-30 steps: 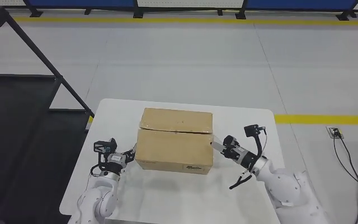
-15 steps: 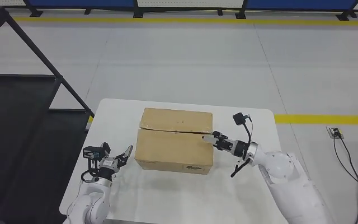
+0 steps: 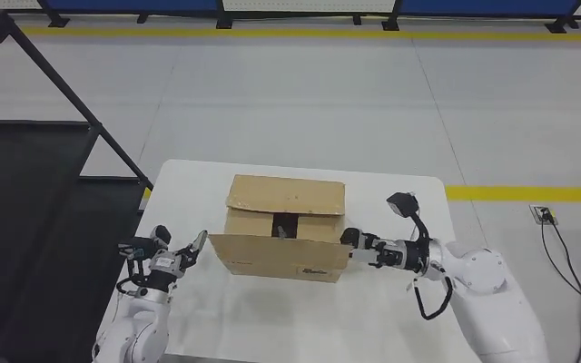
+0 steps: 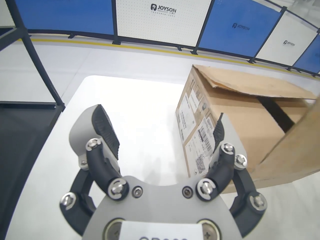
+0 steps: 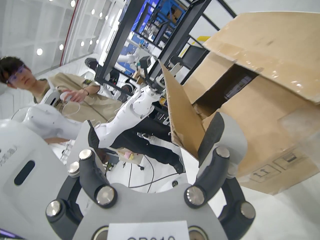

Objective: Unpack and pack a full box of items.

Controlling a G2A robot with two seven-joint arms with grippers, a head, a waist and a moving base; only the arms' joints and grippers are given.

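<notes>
The box [image 3: 272, 265] sits mid-surface [image 3: 272, 318], its near flap [image 3: 272, 247] tipped up so the dark opening shows. The right claw [image 3: 348, 241], at the box's 4 o'clock corner, is spread wide with that flap's edge between its jaws, propping rather than pinching, I judge. The left claw [image 4: 160, 118], spread and empty, hangs at 8 o'clock. The far flap [image 3: 289, 194] covers half the contents; a black rack [image 3: 91, 119] stands off at 9 o'clock.
</notes>
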